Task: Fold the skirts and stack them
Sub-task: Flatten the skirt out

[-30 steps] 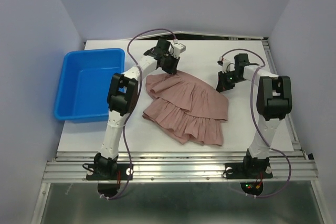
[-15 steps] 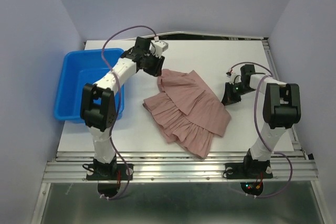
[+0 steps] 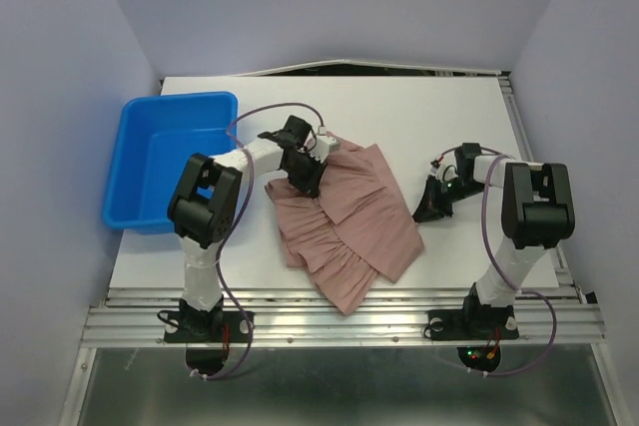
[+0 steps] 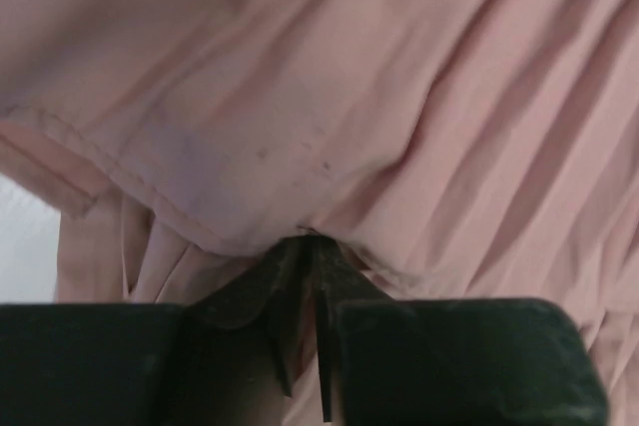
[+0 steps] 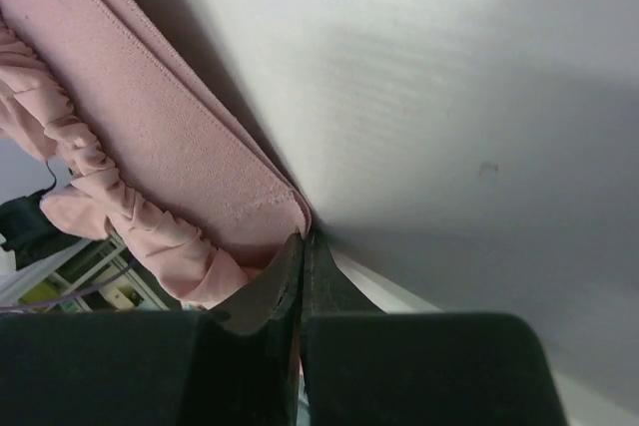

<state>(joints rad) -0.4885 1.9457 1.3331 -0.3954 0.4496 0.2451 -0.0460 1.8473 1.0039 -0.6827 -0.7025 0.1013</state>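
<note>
Your left claw (image 3: pixel 308 165) is pinched narrow on a fold of the mauve-pink skirt (image 3: pixel 351 214) at its far-left part, with cloth bunched against the fingers (image 4: pixel 268 288). Your right claw (image 3: pixel 427 209) is closed too, its tips nipping the skirt's hemmed corner at the right edge. You have the skirt spread on the white table (image 3: pixel 429 117), right of the blue bin (image 3: pixel 135 197) and apart from it.

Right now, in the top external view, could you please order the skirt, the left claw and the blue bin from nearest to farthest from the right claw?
From the right claw:
1. The skirt, its corner at the claw's tips.
2. The left claw, across the skirt on its left side.
3. The blue bin, farthest left.
</note>
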